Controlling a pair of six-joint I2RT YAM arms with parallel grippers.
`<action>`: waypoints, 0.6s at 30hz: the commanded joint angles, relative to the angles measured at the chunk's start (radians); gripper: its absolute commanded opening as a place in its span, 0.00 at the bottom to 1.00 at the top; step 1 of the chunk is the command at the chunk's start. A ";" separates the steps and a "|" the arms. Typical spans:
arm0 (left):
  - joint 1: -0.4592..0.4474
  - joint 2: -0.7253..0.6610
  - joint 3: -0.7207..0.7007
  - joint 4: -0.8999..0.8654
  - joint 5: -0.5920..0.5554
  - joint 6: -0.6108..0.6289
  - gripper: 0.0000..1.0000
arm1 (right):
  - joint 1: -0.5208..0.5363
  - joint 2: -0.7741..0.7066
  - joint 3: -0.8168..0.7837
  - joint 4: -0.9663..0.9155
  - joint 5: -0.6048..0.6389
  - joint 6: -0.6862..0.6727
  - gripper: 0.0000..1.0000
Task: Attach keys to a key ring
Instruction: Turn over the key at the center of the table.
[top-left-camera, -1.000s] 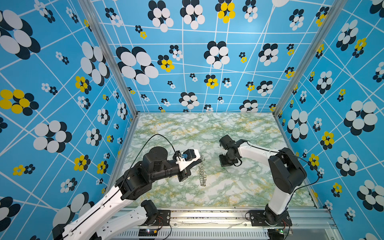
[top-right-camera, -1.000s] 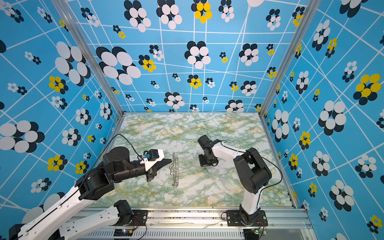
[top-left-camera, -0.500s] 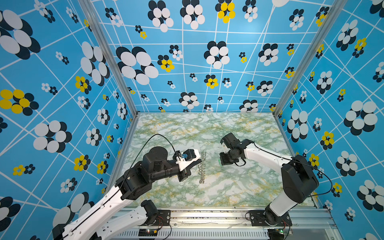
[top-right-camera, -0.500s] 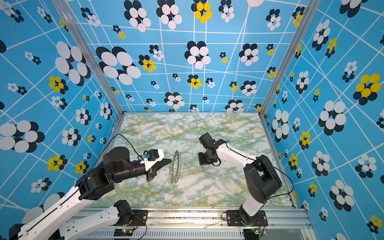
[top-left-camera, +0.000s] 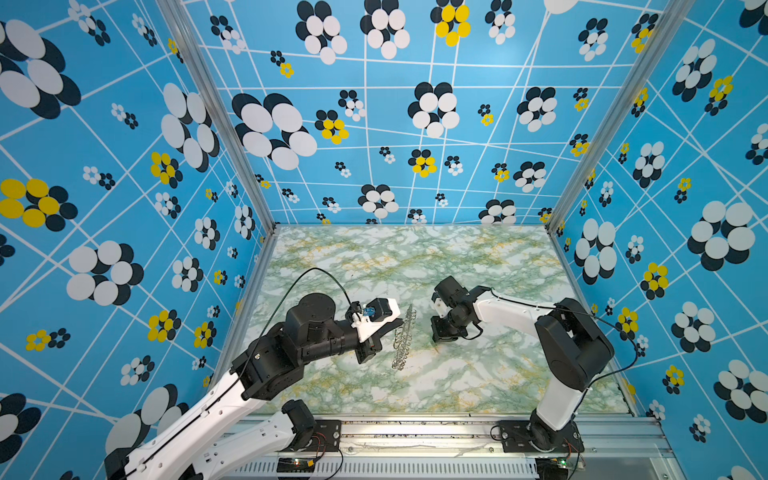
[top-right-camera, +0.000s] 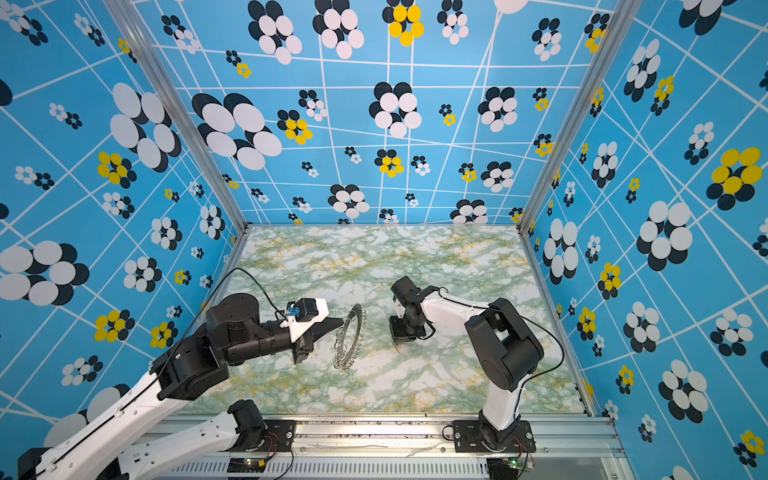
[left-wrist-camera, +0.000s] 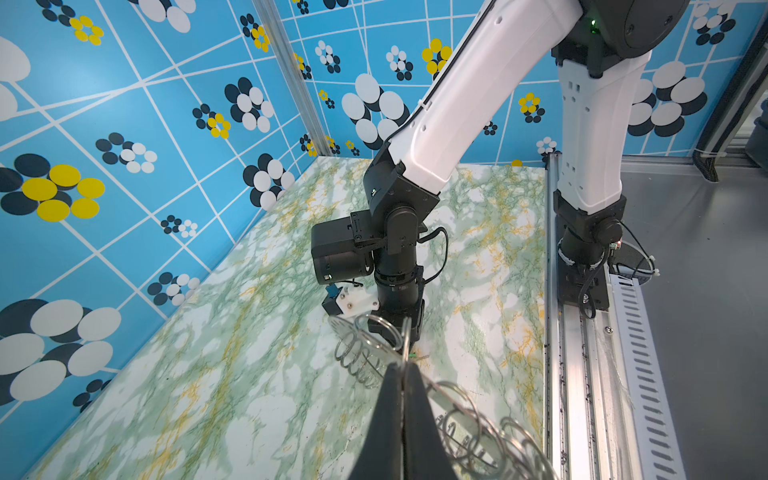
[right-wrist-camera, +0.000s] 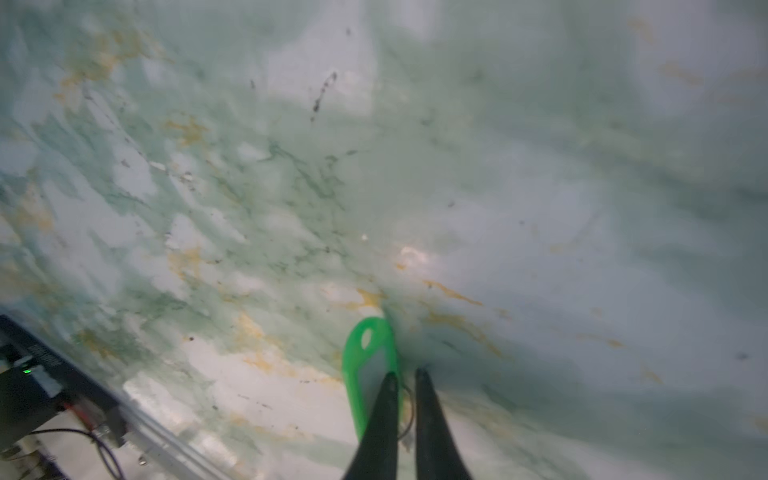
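My left gripper (left-wrist-camera: 402, 366) is shut on the rim of the key ring (left-wrist-camera: 459, 409), a grey ring fringed with wire loops. It holds the key ring (top-left-camera: 402, 337) on edge above the marble table in both top views, and the ring (top-right-camera: 348, 337) shows as a narrow ellipse in the top left view and a more open one in the top right. My right gripper (right-wrist-camera: 406, 374) points down at the table, jaws slightly open. The green key tag (right-wrist-camera: 368, 353) lies flat beside and partly under one finger, with a thin wire loop between the fingers. In both top views the right gripper (top-left-camera: 446, 332) hides the tag.
The green-veined marble table (top-left-camera: 415, 257) is walled by blue flowered panels on three sides. An aluminium rail (top-left-camera: 415, 432) with both arm bases runs along the front edge. The right arm's elbow (top-left-camera: 573, 345) stands high at the front right.
The right arm's elbow swung outward and came back while its gripper stayed low and shifted a little toward the front left. The key ring in my left gripper turned a little, showing more of its face.
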 joint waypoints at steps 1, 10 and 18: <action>0.005 -0.007 0.019 -0.005 -0.010 -0.014 0.00 | -0.007 -0.043 -0.006 -0.073 0.172 0.016 0.33; 0.004 -0.009 0.012 0.000 -0.011 -0.017 0.00 | 0.054 -0.185 -0.044 -0.085 0.230 -0.051 0.42; 0.002 -0.016 0.004 0.006 -0.011 -0.025 0.00 | 0.135 -0.114 -0.040 -0.046 0.226 -0.092 0.42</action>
